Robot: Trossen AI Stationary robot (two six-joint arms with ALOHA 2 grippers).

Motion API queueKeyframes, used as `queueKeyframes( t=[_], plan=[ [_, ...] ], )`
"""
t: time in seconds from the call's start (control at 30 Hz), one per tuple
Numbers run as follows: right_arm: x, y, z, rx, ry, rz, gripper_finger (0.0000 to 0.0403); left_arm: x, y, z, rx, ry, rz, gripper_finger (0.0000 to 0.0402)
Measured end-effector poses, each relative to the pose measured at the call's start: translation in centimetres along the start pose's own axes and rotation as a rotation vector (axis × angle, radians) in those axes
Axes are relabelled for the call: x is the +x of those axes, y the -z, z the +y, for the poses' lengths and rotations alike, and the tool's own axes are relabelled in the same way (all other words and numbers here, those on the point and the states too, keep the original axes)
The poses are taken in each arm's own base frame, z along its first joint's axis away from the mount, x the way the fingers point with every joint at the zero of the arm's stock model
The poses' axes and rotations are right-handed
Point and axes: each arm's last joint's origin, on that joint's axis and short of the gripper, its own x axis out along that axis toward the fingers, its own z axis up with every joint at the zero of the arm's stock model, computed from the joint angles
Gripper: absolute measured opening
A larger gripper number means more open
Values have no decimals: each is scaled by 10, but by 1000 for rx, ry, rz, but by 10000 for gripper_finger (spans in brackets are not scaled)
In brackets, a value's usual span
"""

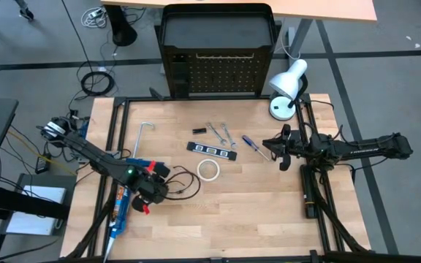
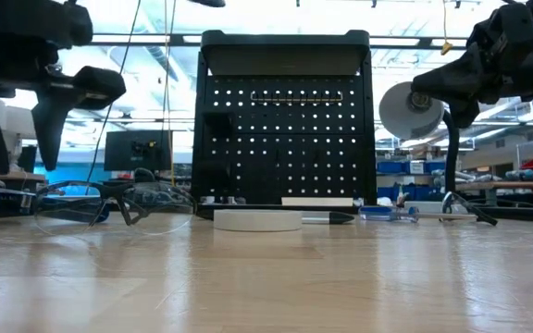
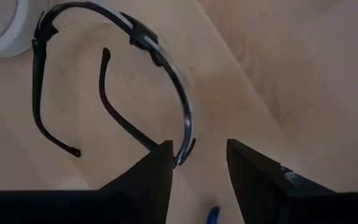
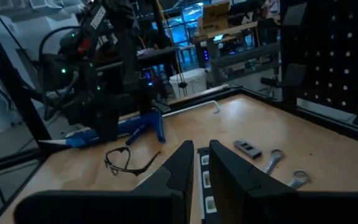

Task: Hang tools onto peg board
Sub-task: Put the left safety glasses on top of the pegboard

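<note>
Wooden tabletop [image 1: 218, 212] fills the workspace, with the upright black peg board [image 1: 221, 73] at its far edge. Starting at the left, the left gripper [image 1: 158, 180] hangs low over the table's left half, its jaws parted and holding nothing. Just beside its fingertips lie the black wire loops [image 3: 104, 87], which look like a pair of safety glasses resting flat; in the left wrist view one thin arm of the frame runs up to the inner face of one finger, so the frame sits directly ahead of the open jaws. Next to the right lies the white tape ring [image 1: 210, 170], near the glasses but apart from them. Beyond it, toward the board, lie the black strip with white marks [image 1: 213, 150], the silver wrenches [image 1: 221, 132] and the blue-handled screwdriver [image 1: 253, 146]. The right gripper [image 1: 281, 150] waits above the table's right side, just beside the screwdriver, fingers nearly together and empty. By this layout the left arm is plainly nearer the glasses.
</note>
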Motion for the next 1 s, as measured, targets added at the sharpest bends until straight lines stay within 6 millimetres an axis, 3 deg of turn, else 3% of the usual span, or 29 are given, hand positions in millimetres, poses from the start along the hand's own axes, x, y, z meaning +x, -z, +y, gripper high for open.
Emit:
queueKeyframes(
  t=[0.4, 0.73, 1.0],
  plan=[
    [0, 0, 0, 4, -7, 4, 57, 18, 7, 0, 160, -79, -37, 157],
    [0, 0, 0, 6, -9, 4, 57, 32, 12, -3, 152, -82, -85, 157],
    [0, 0, 0, 6, -9, 5, 57, 51, 11, -7, 167, -34, -22, 157]
  ],
)
